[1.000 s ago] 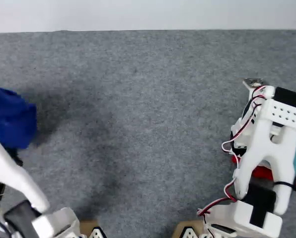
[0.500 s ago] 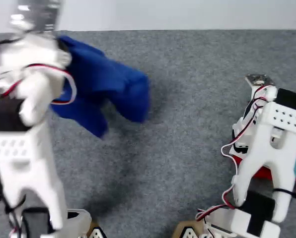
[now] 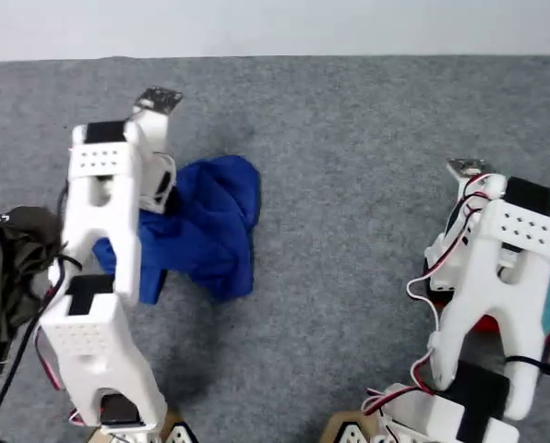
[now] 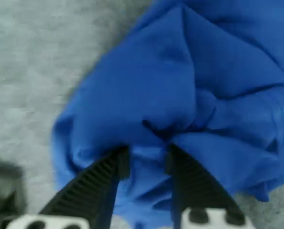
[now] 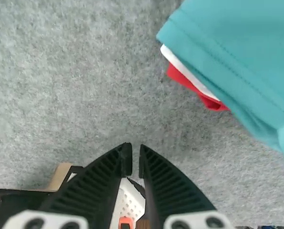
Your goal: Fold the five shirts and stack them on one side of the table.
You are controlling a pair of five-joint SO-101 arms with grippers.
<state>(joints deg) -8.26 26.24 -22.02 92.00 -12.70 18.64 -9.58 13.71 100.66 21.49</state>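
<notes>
- Left claw [image 4: 147, 150] is opening over a bunched ridge of the blue shirt [image 3: 210, 231], with cloth filling the gap between its jaws. The shirt lies crumpled directly beneath it and spreads out toward the other arm.
- Desk [image 3: 349, 185], grey and felt-like, offers bare room beyond the left claw, between the two arms. I judge that the place to spread the shirt, since the nap will likely grip the cloth and help hold it flat.
- Blue shirt is a heap, not a sheet, so the step in hand looks like laying it out. A grip on a hem or shoulder seam should serve better than this middle bunch, which would probably just carry the wad along.
- Teal shirt [image 5: 237, 57] lies folded just ahead of the right claw [image 5: 132, 155], on top of a white shirt [image 5: 185, 71] and a red shirt [image 5: 208, 98]. That marks the stacking side. The right claw itself is closed on nothing, over bare desk.
- Olive shirt [image 3: 7, 277] sits behind the left claw, beside its arm; dragging blue cloth across it risks a tangle.
</notes>
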